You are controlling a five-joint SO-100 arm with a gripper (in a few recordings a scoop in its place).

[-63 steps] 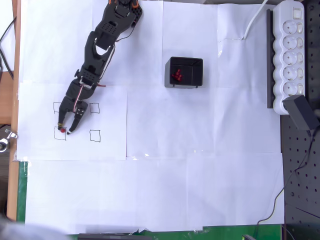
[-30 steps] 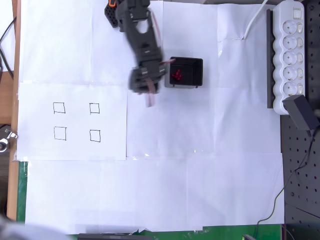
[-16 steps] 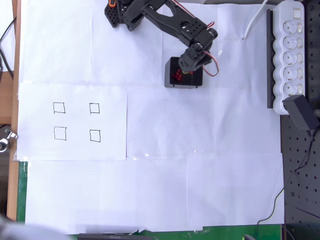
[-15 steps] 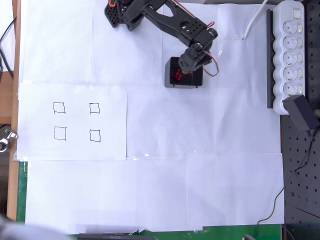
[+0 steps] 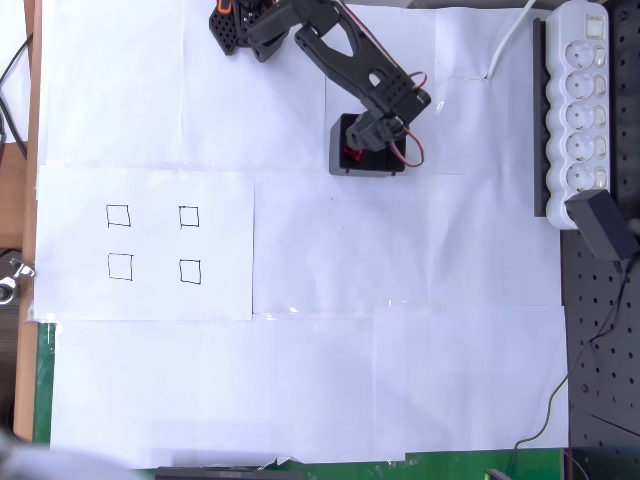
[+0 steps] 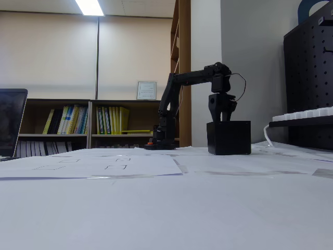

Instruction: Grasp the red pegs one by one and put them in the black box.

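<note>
A: Your tool [image 5: 372, 143] hangs over the black box [image 5: 340, 160] in the overhead view, pointing down into its open top. In the fixed view the tool [image 6: 220, 117] sits just above the box [image 6: 229, 138], its tips close to the top edge.

B: How wide is it, and is anything in it?

A: You cannot tell from either view. From above, the wrist and its servo cover the fingers; from the side the fingers read as one dark shape against the wall. Whether it grips a peg is hidden too.

B: Where are the red pegs?

A: You can see a small dark-red cluster, the red pegs [image 5: 351, 154], inside the box at its left part in the overhead view. The arm hides the rest of the inside, so the count is unclear. From the side, the box wall hides them.

B: And the box itself?

A: It stands upright on the white paper [image 5: 400, 330] that covers the worktop, a small square black bin, right of the arm's base [image 5: 240, 25] in the overhead view. Well to its left lies the sheet with four drawn squares [image 5: 154, 243], all of them bare.
</note>
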